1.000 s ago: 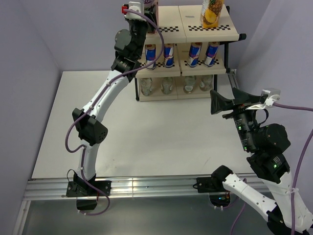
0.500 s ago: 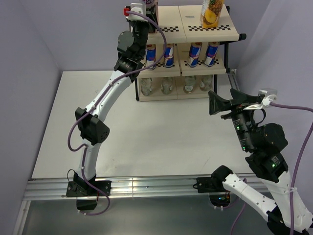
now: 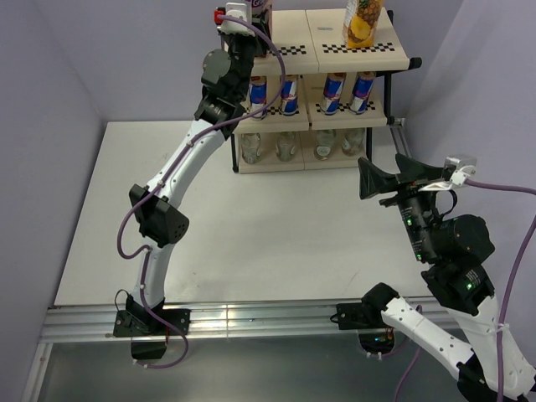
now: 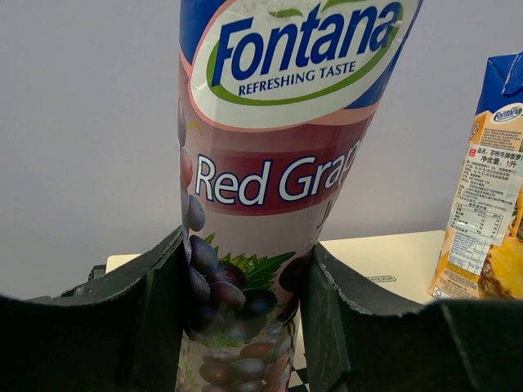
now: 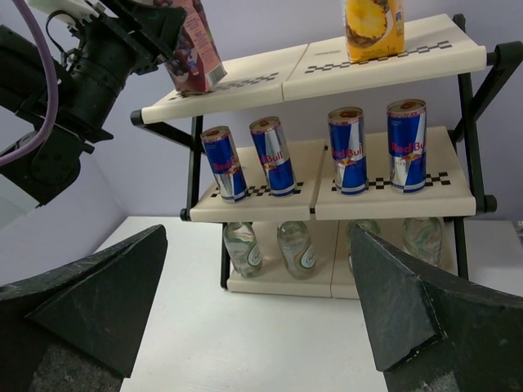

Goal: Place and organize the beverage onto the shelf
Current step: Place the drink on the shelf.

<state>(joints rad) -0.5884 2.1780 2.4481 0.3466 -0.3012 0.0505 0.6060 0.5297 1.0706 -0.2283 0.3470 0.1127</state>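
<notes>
My left gripper (image 3: 248, 13) is shut on the purple red-grape carton (image 4: 265, 188), one finger on each side. It holds the carton tilted at the left end of the top board of the shelf (image 3: 356, 52). In the right wrist view the carton (image 5: 194, 45) has its lower edge at the board. The yellow carton (image 3: 363, 21) stands upright on the top board's right half. Several blue-and-silver cans (image 5: 347, 151) line the middle tier and clear bottles (image 5: 296, 245) the bottom tier. My right gripper (image 3: 390, 177) is open and empty, facing the shelf from its right front.
The white table (image 3: 209, 226) spreads in front of and left of the shelf. Lilac walls (image 3: 50, 100) close it in at the left, back and right. The left arm (image 3: 180, 163) reaches diagonally from its base up to the shelf's left corner.
My left gripper has barely moved and is still at the top board with the purple carton. The right gripper has barely shifted.
</notes>
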